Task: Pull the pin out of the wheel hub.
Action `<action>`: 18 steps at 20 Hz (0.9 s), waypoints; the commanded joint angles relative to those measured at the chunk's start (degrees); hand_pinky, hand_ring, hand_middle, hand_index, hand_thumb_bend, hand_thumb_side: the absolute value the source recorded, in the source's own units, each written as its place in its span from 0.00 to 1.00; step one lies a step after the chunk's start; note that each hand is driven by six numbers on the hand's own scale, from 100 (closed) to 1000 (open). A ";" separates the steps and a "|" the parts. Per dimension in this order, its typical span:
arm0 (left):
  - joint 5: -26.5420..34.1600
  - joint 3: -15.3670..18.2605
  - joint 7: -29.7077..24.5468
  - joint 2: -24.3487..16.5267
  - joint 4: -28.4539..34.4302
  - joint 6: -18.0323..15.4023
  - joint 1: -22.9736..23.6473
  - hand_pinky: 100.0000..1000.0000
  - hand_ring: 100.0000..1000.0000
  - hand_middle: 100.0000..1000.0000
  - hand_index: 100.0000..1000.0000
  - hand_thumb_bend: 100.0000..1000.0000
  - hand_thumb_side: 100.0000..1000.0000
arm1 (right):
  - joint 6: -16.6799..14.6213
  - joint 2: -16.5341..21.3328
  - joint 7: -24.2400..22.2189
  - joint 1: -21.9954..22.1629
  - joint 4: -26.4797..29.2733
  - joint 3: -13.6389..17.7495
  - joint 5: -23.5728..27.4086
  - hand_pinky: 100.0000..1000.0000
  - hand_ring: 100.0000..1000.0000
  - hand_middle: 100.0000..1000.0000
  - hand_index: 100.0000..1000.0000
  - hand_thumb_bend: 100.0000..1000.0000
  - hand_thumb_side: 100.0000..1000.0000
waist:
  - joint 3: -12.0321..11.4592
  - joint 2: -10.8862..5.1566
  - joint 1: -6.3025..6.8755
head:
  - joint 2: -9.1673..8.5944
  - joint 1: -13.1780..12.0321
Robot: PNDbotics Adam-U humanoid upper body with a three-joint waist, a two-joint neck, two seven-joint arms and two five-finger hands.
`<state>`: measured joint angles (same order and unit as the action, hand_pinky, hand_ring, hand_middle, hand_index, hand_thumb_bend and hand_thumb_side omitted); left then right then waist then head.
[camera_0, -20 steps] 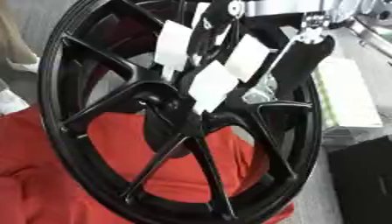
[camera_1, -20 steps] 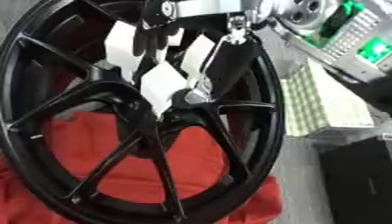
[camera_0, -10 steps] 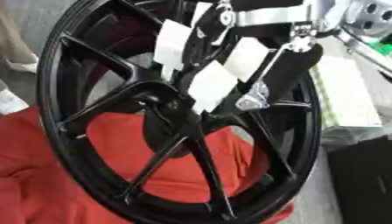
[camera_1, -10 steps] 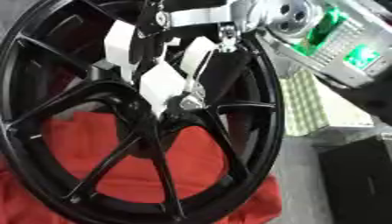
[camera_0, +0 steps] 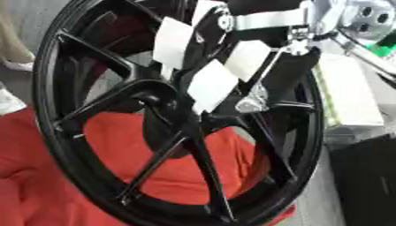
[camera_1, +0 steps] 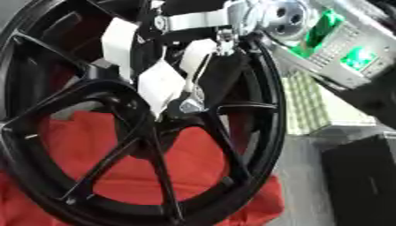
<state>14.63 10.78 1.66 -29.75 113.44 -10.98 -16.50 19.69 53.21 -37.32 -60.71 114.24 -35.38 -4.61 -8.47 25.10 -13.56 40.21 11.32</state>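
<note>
- Since a second ago the right arm's silver wrist has come down a little in the upper right, showing more of its round joint point(camera_1: 282, 16) and the green-lit panel point(camera_1: 352, 57) behind it, while the white-padded fingers have stayed at the middle of the wheel.
- Black alloy wheel point(camera_0: 93, 132) lies roughly flat, filling most of both views; its thin spokes fan out from a dark hub point(camera_0: 151, 99) just left of the fingers.
- Right hand point(camera_0: 213, 84) reaches down from the upper right through the wheel's face, its white pads spread over the hub area.
- A small silvery metal piece point(camera_0: 251, 101) shows just below the pads, near the hub; whether this is the pin, or part of the hand, cannot be told.
- Whether the fingers are closed round anything cannot be told: the pads hide the contact.
- Red cloth point(camera_0: 46, 185) lies under the wheel, showing between the lower spokes.
- A pale ribbed box point(camera_1: 313, 106) sits to the right of the rim, with a black case point(camera_1: 363, 176) below it.
- Left hand shows in neither view.
</note>
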 commanded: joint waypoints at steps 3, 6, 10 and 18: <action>0.11 -0.07 -0.10 -0.68 1.15 0.14 -0.59 0.84 0.70 0.67 0.82 0.00 0.57 | -0.02 0.59 0.41 -1.32 0.35 0.33 1.31 0.82 0.74 0.61 0.72 0.34 0.00 | 0.23 -1.24 0.61 | 0.36 0.30; 0.09 -0.10 -0.04 -0.73 1.15 0.24 -0.54 0.84 0.70 0.67 0.82 0.00 0.57 | 0.11 0.62 0.11 -1.48 0.35 0.43 1.72 0.83 0.74 0.61 0.73 0.35 0.00 | 0.38 -1.38 0.61 | 0.40 0.30; 0.14 -0.11 0.06 -0.70 1.15 0.34 -0.53 0.84 0.70 0.67 0.82 0.00 0.57 | 0.35 0.61 -0.55 -1.62 0.35 0.49 2.00 0.83 0.74 0.61 0.72 0.34 0.00 | 0.50 -1.55 0.61 | 0.28 0.31; 0.25 -0.15 0.05 -0.49 1.15 0.43 -0.56 0.84 0.70 0.67 0.82 0.00 0.57 | 1.23 0.47 -0.61 -1.59 0.35 0.36 2.39 0.82 0.73 0.56 0.68 0.28 0.00 | 0.55 -1.50 0.61 | -0.22 0.48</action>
<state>14.64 10.47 1.67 -29.74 113.44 -10.63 -16.59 20.67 52.72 -37.96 -61.47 114.24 -35.65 -2.84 -8.04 25.07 -13.56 40.23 11.54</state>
